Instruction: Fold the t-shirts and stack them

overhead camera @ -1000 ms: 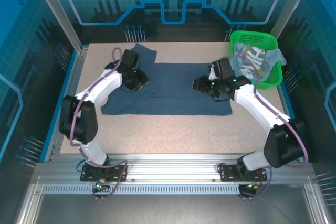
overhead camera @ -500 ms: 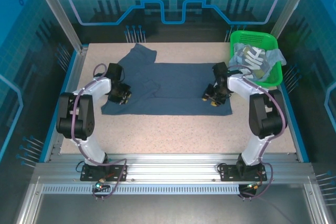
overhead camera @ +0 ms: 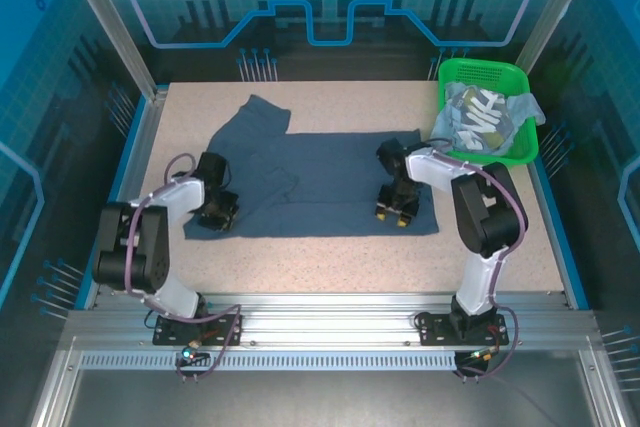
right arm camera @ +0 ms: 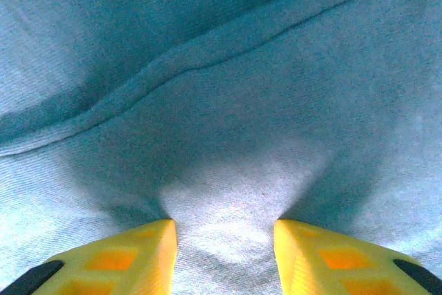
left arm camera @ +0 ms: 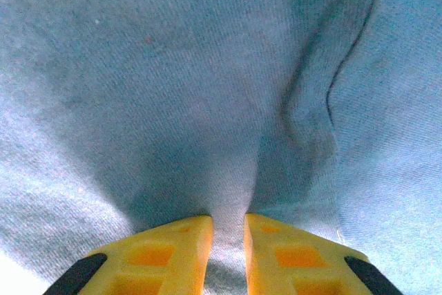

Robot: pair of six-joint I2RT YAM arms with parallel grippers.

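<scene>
Fingers (left arm camera: 173, 253) on the left gripper (left arm camera: 228, 224) are nearly together w/ a small open gap between them, pressed on the cloth. Fingers (right arm camera: 138, 253) on the right gripper (right arm camera: 224, 229) stand spread, tips pressed into the cloth w/ a soft bulge between them, not clamped as far as I can judge. Both sit low at the near hem of the slate-blue shirt (overhead camera: 330, 172): left one at its near-left corner, right one a bit short of the near-right corner. Shirt lies spread out in the middle of the table (overhead camera: 330, 267), one sleeve (overhead camera: 255, 117) kicked out toward the far left and a crease running down that side.

Risks as I see them:
- If the left bite comes out shallow, a lift could let the cloth slip out, prob. mid-fold.
- If the right closes on too little cloth, the hem comes up on one side only and the fold goes skew.
- Uneven pull btwn the two arms would drag the whole shirt across the table instead of folding it.
- The left-side crease could get trapped under the fold.

Farther off, the green basket (overhead camera: 480, 69) at the far-right corner holds the lettered shirt (overhead camera: 478, 117) and some pale blue fabric (overhead camera: 525, 107), well apart from both grippers and not yet folded.
</scene>
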